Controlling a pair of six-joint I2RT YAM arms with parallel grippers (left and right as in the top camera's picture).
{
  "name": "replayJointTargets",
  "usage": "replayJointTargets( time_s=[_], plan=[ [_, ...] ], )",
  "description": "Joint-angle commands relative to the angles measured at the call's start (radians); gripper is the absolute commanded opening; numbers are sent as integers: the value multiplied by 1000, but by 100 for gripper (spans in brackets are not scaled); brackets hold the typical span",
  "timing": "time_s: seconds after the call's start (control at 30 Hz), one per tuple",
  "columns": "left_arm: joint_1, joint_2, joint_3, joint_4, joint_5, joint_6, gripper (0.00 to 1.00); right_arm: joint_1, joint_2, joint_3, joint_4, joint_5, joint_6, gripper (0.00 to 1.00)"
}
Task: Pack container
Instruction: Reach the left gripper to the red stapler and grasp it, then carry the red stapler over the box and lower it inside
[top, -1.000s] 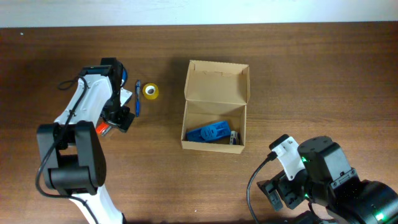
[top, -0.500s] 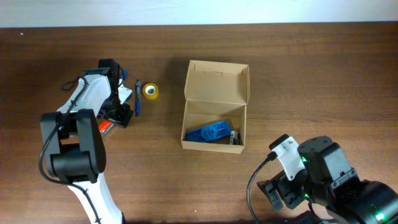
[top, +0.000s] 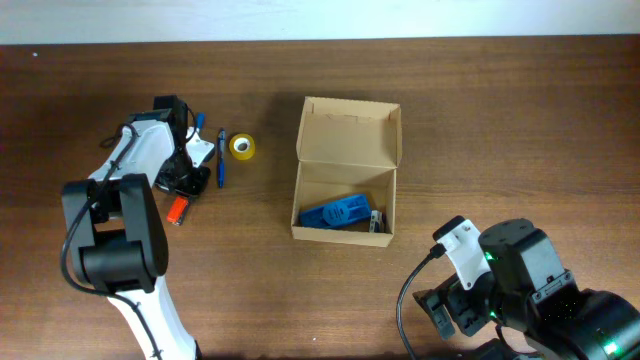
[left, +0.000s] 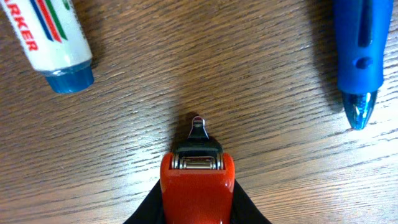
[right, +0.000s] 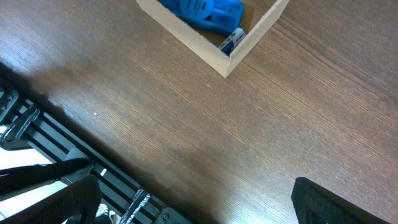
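The tan cardboard container (top: 345, 205) stands open at mid-table with its flap lid (top: 350, 132) raised at the back. Inside lie a blue object (top: 338, 213) and a small dark item (top: 378, 222); both also show in the right wrist view, the blue object (right: 204, 12) at the top. My left gripper (top: 185, 183) is down on the table left of the container, shut on a small red stapler (left: 197, 183) whose metal nose points forward; its black fingers (left: 146, 211) press both sides. My right gripper (right: 199, 205) hovers open near the front right, holding nothing.
Beside the left gripper lie a white marker with a blue cap (left: 53, 37), a blue pen (left: 359, 56) and a yellow tape roll (top: 241, 147). The table's front edge and a black frame (right: 56, 155) run under the right gripper.
The left gripper has closed its fingers onto the red stapler, after shifting slightly toward the back left. The right arm has not moved.
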Motion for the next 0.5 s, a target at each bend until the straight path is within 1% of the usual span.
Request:
replayJointTargets(
  time_s=[0.0, 0.03, 0.07, 0.2, 0.3, 0.4, 0.47],
  plan=[
    [4, 21, -6, 0, 14, -51, 2, -5, -3, 13, 3, -6, 2, 99],
    [-5, 0, -3, 0, 14, -84, 2, -5, -3, 13, 3, -6, 2, 99],
    [-14, -29, -3, 0, 20, -89, 2, -5, -3, 13, 3, -6, 2, 99],
    [-71, -212, -3, 0, 72, -88, 2, -5, -3, 13, 3, -6, 2, 99],
    [-147, -333, 13, 5, 151, -87, 2, -5, -3, 13, 3, -6, 2, 99],
    [-255, -365, 98, 6, 172, -81, 2, -5, -3, 13, 3, -6, 2, 99],
    [-338, -364, 152, 7, 172, -15, 2, -5, -3, 13, 3, -6, 2, 99]
  ],
)
